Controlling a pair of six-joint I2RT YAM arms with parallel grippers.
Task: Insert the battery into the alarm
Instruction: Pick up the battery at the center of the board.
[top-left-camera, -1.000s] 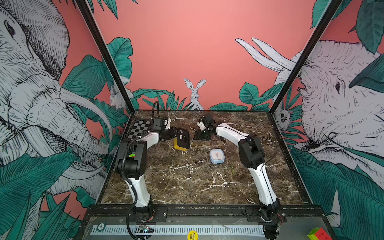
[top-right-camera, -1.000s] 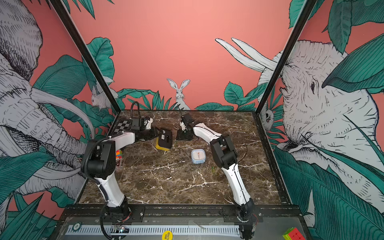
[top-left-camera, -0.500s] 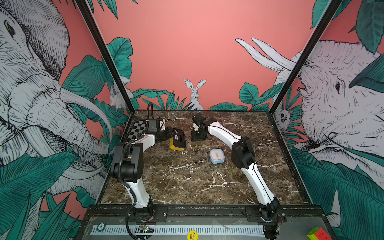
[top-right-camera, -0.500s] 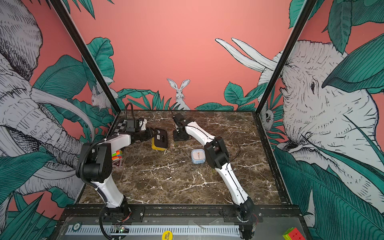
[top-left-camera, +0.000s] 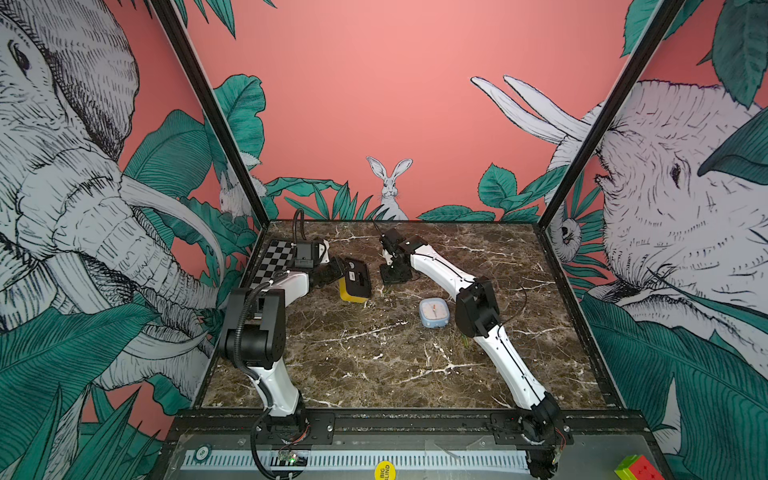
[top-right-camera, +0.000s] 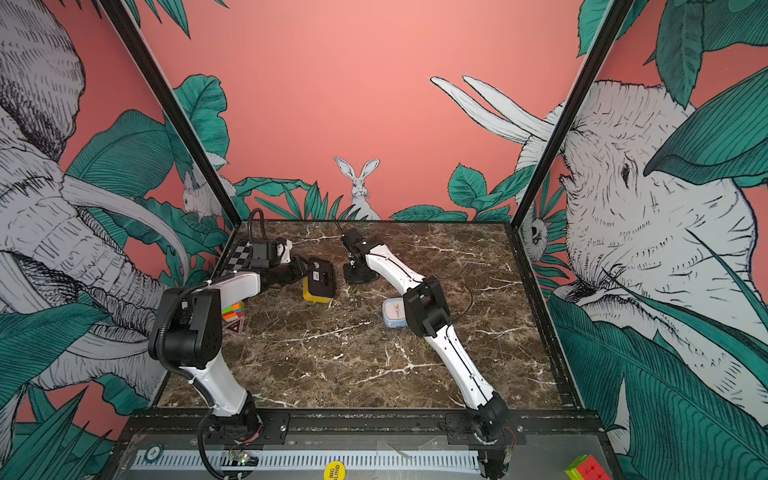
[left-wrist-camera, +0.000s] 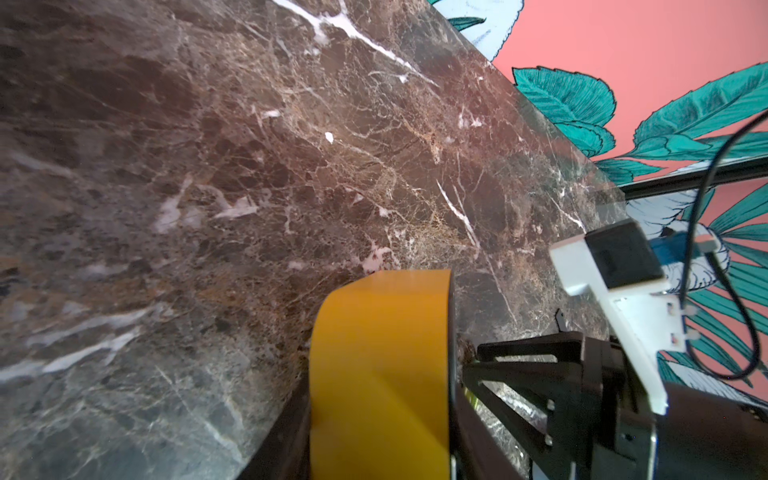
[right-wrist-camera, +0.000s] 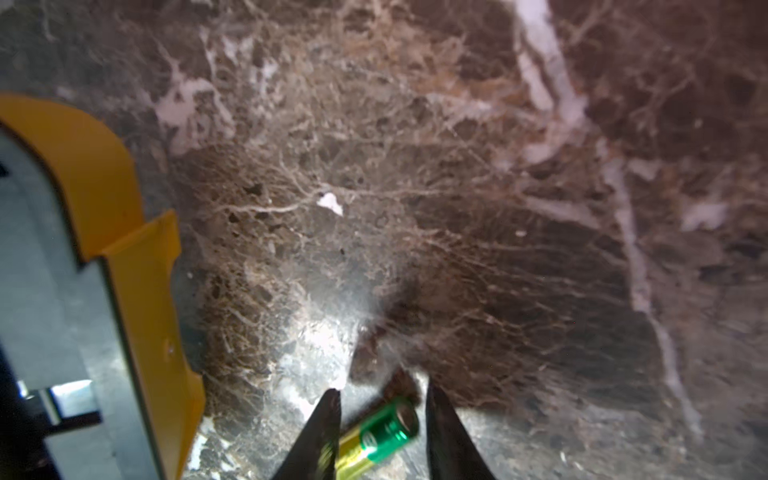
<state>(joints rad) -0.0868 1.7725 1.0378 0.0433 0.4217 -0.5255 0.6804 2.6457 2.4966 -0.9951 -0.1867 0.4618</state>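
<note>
The alarm (top-left-camera: 355, 283) (top-right-camera: 320, 282) is a yellow box with a black back, held off the marble at the back left. My left gripper (top-left-camera: 338, 270) (top-right-camera: 302, 271) is shut on it. In the left wrist view the yellow body (left-wrist-camera: 378, 353) fills the space between the dark fingers of the left gripper (left-wrist-camera: 374, 415). My right gripper (top-left-camera: 392, 277) (top-right-camera: 357, 275) points down at the table just right of the alarm. The right wrist view shows the green and gold battery (right-wrist-camera: 374, 436) lying on the marble between the right gripper's (right-wrist-camera: 381, 388) fingers, with a gap still showing on one side. The alarm's yellow edge (right-wrist-camera: 137, 270) is close by.
A small pale-blue clock (top-left-camera: 433, 312) (top-right-camera: 395, 313) lies mid-table beside the right arm's elbow. A checkerboard (top-left-camera: 274, 262) lies at the back left, and a colour cube (top-right-camera: 232, 311) sits under the left arm. Walls printed with jungle animals close in the marble table (top-left-camera: 374, 357).
The right gripper has swung left towards the alarm, come down over the battery and narrowed its jaws. The left arm has shifted the alarm slightly left.
</note>
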